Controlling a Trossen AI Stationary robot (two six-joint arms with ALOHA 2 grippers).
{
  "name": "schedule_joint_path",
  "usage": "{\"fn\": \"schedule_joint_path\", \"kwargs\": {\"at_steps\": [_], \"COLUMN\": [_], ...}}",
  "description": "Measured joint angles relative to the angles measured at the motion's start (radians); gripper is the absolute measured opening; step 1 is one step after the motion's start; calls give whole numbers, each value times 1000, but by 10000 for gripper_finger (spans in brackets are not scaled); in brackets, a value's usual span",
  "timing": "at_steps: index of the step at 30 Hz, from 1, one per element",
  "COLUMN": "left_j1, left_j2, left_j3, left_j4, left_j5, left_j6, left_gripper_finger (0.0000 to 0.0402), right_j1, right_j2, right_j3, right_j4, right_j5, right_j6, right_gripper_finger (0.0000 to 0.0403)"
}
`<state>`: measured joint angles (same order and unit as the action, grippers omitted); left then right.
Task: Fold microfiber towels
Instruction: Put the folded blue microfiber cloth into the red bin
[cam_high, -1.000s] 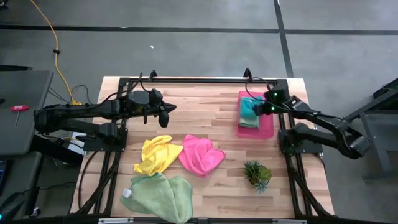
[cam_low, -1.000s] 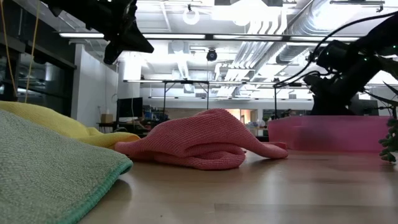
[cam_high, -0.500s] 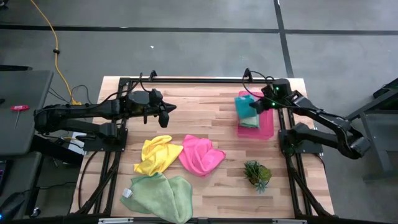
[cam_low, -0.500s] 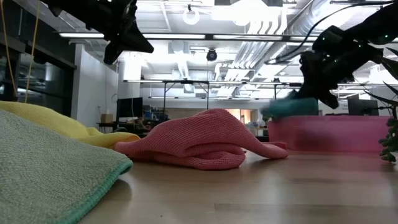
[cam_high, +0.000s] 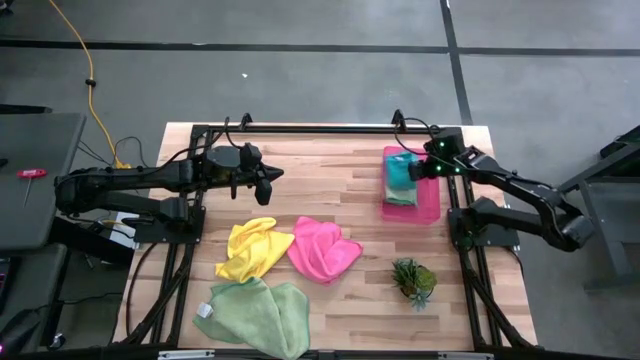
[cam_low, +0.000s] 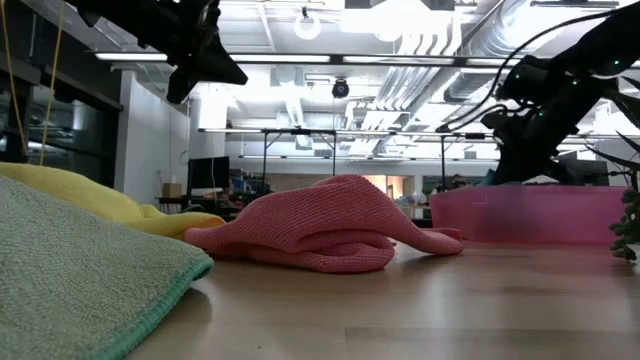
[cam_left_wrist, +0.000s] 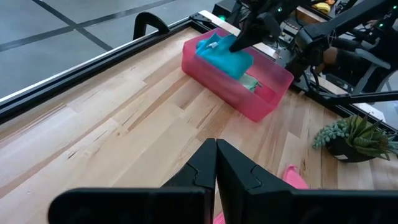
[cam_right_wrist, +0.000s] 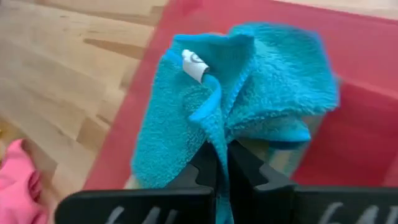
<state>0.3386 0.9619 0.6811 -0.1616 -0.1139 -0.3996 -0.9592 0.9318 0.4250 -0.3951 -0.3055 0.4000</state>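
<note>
Five microfiber towels are visible. The right gripper (cam_high: 417, 170), over the pink tray (cam_high: 430, 205) at the table's far right, has its fingers clamped on a fold of the teal towel (cam_right_wrist: 249, 93), which bunches above a pale green towel (cam_high: 400, 197) lying in the tray. The left gripper (cam_high: 272, 176) hangs above bare table (cam_high: 330, 160) at far left, fingers pressed together and holding nothing. The yellow towel (cam_high: 252, 248) and hot pink towel (cam_high: 322, 250) lie crumpled side by side at the table's middle, the second pale green towel (cam_high: 255, 312) at the near edge, a small plant (cam_high: 413, 280) near right.
</note>
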Motion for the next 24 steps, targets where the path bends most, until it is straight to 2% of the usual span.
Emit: {"fn": "schedule_joint_path", "kwargs": {"at_steps": [9, 14, 17, 20, 22, 24], "left_j1": [0, 0, 0, 1, 1, 1], "left_j2": [0, 0, 0, 0, 0, 0], "left_j3": [0, 0, 0, 0, 0, 0], "left_j4": [0, 0, 0, 0, 0, 0], "left_j5": [0, 0, 0, -1, -1, -1], "left_j6": [0, 1, 6, 10, 10, 10], "left_gripper_finger": [0, 0, 0, 0, 0, 0], "right_j1": [19, 19, 17, 17, 17, 17], "right_j2": [104, 143, 138, 133, 133, 133], "right_j3": [0, 0, 1, 36, 90, 155], "right_j4": [21, 54, 71, 34, -37, -150], "right_j5": [-15, -16, -18, -20, -5, 59], "right_j6": [43, 121, 146, 139, 106, 51], "right_gripper_finger": [0, 17, 48, 95, 128, 155]}}
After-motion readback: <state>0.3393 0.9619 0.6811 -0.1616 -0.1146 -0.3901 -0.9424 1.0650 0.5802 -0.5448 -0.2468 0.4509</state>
